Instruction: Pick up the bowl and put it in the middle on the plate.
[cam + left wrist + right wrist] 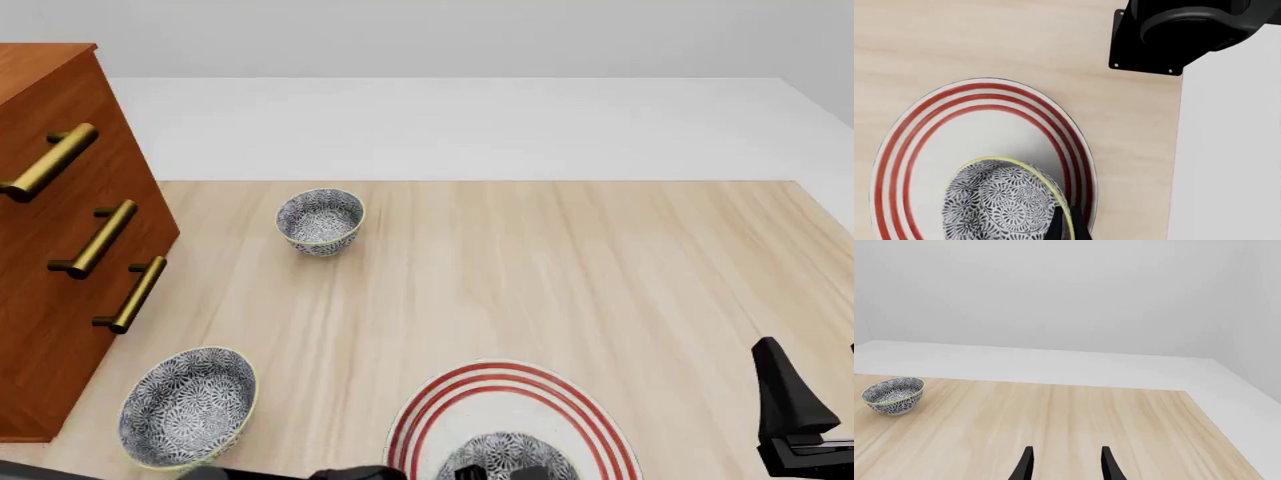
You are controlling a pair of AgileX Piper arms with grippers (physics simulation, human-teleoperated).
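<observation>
The blue-and-white floral bowl (1001, 200) with its pale yellow rim is over the near part of the white plate (987, 130) with red rings. My left gripper (1069, 227) is shut on the bowl's rim, and only its dark fingertips show. In the front view the bowl (507, 455) sits low on the plate (521, 400) at the picture's bottom edge; whether it rests on the plate I cannot tell. My right gripper (1066, 465) is open over bare table with nothing between its fingers, and it stands at the right edge (794, 420).
Two look-alike bowls stand on the table, one far left (320, 220) (894, 395) and one near left (187, 405). A wooden drawer cabinet (67, 230) with brass handles lines the left side. A black arm base (1167, 35) sits at the table edge.
</observation>
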